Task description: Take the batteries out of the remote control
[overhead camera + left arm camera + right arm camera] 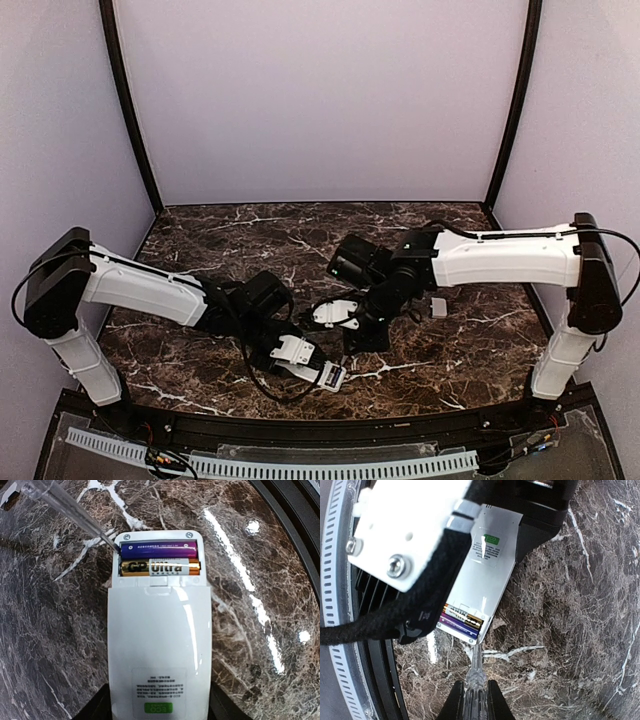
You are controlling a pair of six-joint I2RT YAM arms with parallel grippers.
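The white remote control [159,645] lies back up, its end showing in the top view [330,377]. Its battery compartment is open and holds a purple battery [159,549] and a gold battery [160,568]. My left gripper [159,707] is shut on the remote's lower end, a dark finger [96,706] on each side. My right gripper [475,700] is shut on a clear-handled screwdriver [474,677]. The screwdriver's tip [115,545] touches the compartment's corner at the purple battery's left end. The remote [487,575] and both batteries [462,620] also show in the right wrist view.
A small white squarish plastic piece [438,307] lies on the dark marble table [240,240] to the right of the right gripper [362,335]. The left gripper [298,352] works close to the table's near edge [300,415]. Both arms meet at the centre.
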